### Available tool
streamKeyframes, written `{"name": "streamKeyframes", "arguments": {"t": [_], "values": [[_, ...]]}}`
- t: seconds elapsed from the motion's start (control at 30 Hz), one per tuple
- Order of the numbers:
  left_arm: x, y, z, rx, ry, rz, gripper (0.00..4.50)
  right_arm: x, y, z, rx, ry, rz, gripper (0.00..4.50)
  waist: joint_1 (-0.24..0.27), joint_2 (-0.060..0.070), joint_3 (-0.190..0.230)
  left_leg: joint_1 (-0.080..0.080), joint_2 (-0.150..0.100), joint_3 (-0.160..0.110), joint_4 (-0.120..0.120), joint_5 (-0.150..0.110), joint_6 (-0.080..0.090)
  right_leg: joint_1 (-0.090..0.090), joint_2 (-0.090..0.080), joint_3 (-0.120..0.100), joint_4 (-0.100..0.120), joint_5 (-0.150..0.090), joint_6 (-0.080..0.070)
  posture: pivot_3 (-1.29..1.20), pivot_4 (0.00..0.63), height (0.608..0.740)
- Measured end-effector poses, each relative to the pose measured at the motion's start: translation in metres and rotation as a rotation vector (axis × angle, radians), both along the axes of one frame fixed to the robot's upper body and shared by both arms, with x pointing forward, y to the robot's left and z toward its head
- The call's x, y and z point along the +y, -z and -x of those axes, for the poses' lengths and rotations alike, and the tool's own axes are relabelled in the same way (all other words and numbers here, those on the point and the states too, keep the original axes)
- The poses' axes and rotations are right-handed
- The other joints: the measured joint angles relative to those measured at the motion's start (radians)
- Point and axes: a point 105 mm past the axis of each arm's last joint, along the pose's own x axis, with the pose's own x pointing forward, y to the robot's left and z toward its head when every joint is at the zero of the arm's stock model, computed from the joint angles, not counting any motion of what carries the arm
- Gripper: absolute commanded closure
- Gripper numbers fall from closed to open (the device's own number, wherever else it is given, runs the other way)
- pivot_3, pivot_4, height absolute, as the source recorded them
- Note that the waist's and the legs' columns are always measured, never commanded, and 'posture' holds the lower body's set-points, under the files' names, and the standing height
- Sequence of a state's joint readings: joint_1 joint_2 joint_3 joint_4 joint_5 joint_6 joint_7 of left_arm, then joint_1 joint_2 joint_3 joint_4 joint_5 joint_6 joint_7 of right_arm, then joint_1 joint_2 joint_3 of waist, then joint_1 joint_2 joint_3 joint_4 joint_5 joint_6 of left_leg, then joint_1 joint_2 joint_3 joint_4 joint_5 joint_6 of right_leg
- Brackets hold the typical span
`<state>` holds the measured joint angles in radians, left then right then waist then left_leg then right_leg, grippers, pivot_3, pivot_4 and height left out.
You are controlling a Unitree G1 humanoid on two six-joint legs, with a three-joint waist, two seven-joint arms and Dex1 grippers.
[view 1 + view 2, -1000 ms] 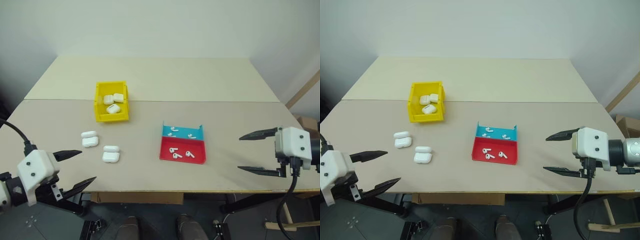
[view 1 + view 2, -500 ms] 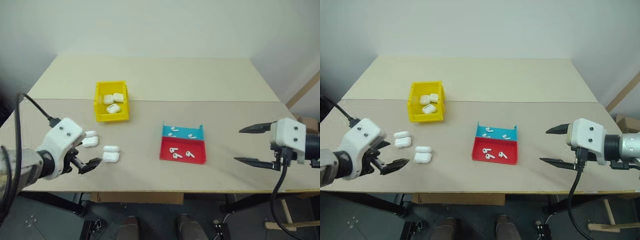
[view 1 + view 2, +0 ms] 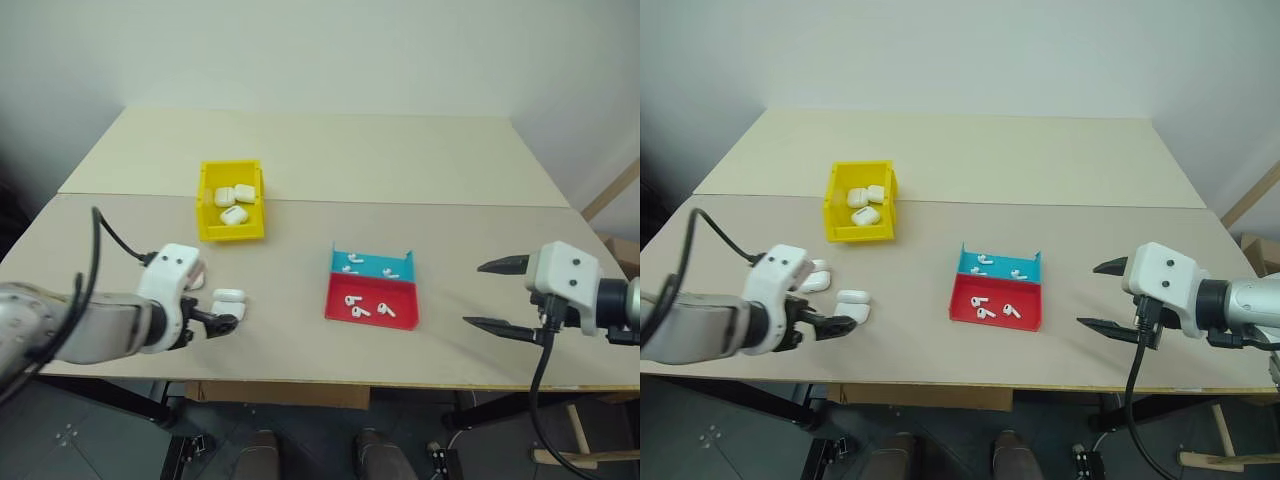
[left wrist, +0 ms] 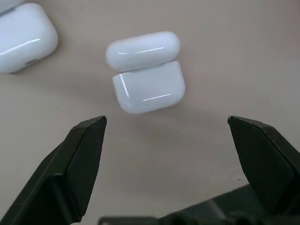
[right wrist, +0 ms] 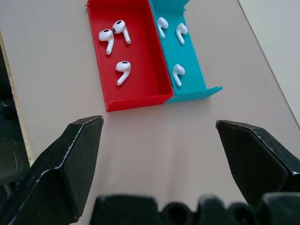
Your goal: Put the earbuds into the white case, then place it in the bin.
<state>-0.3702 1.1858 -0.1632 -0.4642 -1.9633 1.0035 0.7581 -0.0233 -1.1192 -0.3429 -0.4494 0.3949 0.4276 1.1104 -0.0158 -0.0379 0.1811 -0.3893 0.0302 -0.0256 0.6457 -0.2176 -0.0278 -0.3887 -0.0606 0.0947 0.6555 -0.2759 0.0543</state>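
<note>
Case pickup step: left claw (image 4: 166, 123) spread wide just short of the open white case (image 4: 147, 75) lying on the surface near-left, right claw (image 5: 159, 124) also apart near the red tray (image 5: 133, 56) of earbuds (image 5: 123, 72), next closing around the case.

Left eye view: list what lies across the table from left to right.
Left hand → open white case → yellow bin → red tray → right hand.
</note>
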Motion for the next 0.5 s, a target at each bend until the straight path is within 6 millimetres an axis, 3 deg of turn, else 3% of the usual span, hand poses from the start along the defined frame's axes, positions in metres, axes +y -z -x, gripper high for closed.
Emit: {"name": "streamKeyframes", "arguments": {"t": [0.17,0.3,0.5], "values": [[-0.02,0.007,-0.015,-0.044,-0.187,0.024,0.0,-0.006,-0.001,-0.004,0.021,0.022,0.003,0.03,0.004,-0.001,0.0,-0.001,-0.001,0.0,0.001,0.0,0.0,0.0,0.0,0.0,-0.001,0.001,0.0,0.0,0.15,0.74],[-0.034,0.009,-0.015,-0.048,-0.245,-0.008,0.0,-0.011,-0.004,-0.005,0.037,0.025,0.023,0.03,0.006,-0.001,0.0,0.0,-0.001,-0.001,0.001,0.0,0.0,0.001,0.0,0.0,-0.001,0.001,0.0,0.0,0.15,0.74],[-0.028,0.01,-0.01,-0.056,-0.323,-0.088,0.0,-0.015,-0.002,-0.006,0.061,0.03,0.024,0.03,0.006,-0.001,0.0,0.0,-0.001,0.0,0.001,0.001,-0.001,0.001,0.001,0.001,0.0,0.001,0.0,0.0,0.15,0.74]]}}
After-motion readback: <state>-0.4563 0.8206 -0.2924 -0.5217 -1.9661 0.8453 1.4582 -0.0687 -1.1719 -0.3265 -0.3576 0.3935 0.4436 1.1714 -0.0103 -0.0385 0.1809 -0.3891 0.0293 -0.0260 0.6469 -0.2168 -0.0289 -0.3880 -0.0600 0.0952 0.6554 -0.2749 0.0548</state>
